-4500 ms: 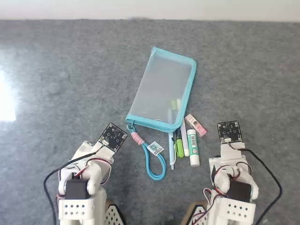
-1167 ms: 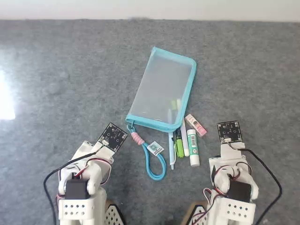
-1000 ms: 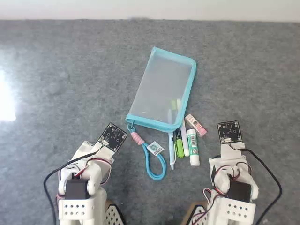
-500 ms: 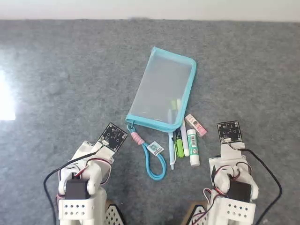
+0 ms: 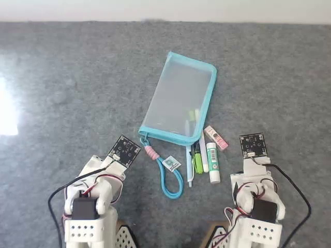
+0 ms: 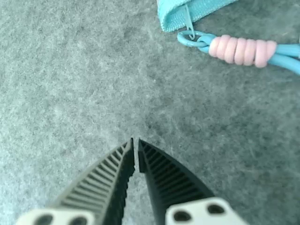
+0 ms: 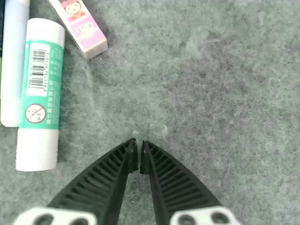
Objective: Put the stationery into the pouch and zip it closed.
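One translucent, teal-edged pouch (image 5: 180, 101)

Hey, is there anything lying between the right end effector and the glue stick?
Nothing visible. Only bare grey mat lies between the shut right end effector and the glue stick. The pink eraser lies farther off, out of the path.

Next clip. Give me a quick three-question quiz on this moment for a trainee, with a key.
1. True or false: the glue stick lies inside the pouch.
2. The right gripper is: A open; B shut on the eraser; C shut, holding nothing.
3. Fill in: the pink beads are threaded on the blue ____.
Key: 1 false; 2 C; 3 strap.
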Robot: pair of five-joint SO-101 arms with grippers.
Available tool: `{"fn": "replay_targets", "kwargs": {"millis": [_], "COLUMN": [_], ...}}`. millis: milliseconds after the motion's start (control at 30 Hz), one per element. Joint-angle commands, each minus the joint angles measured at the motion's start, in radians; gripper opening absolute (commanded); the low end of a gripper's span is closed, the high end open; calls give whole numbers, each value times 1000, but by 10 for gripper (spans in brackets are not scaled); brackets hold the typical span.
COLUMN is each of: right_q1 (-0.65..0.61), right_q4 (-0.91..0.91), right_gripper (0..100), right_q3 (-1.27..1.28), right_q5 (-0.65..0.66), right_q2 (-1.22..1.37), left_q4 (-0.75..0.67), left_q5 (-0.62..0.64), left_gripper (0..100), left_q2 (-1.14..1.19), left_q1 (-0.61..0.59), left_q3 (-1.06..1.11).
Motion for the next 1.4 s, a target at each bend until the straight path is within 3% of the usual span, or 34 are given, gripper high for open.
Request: {"fn": "replay_targets", "kwargs": {"millis": [0, 67, 200, 233, 533, 700, 967, 1133, 1267, 1367], "right_q1": [-10, 10, 7, -4, -213, -335, -730, -869, -903, -923], "right_q4": [-13, -59, -176, -196, -30, -33, -42, -214, -361, -433], "right_gripper": [37, 37, 38, 38, 119, 128, 130, 130, 131, 132], "right_q3": [17, 17, 11, -2, -396, -609, -970, -999, -1002, -1020], "right_q5": [12, 64, 324, 324, 261, 245, -54, -75, -120, -155], "right_q2": [-21, -21, -21, -19, 74, 444, 1087, 1326, 1461, 1547], "left_q4": [3, 3, 3, 3, 3, 3, 3, -54, -218, -269], "left_q5": [-9, -9, -9, -9, -8, -8, -9, -14, -3, 98], "left_gripper": [12, 12, 12, 12, 12, 12, 12, 12, 12, 12], "left_q2": [-20, -20, -20, -20, -20, -20, -20, -21, -18, -17], "left_q1": [-3, -3, -2, -2, 3, 3, -15, -249, -568, -684], "left_q3": [-10, -10, -10, -10, -10, -10, -10, -10, -10, -12]}}
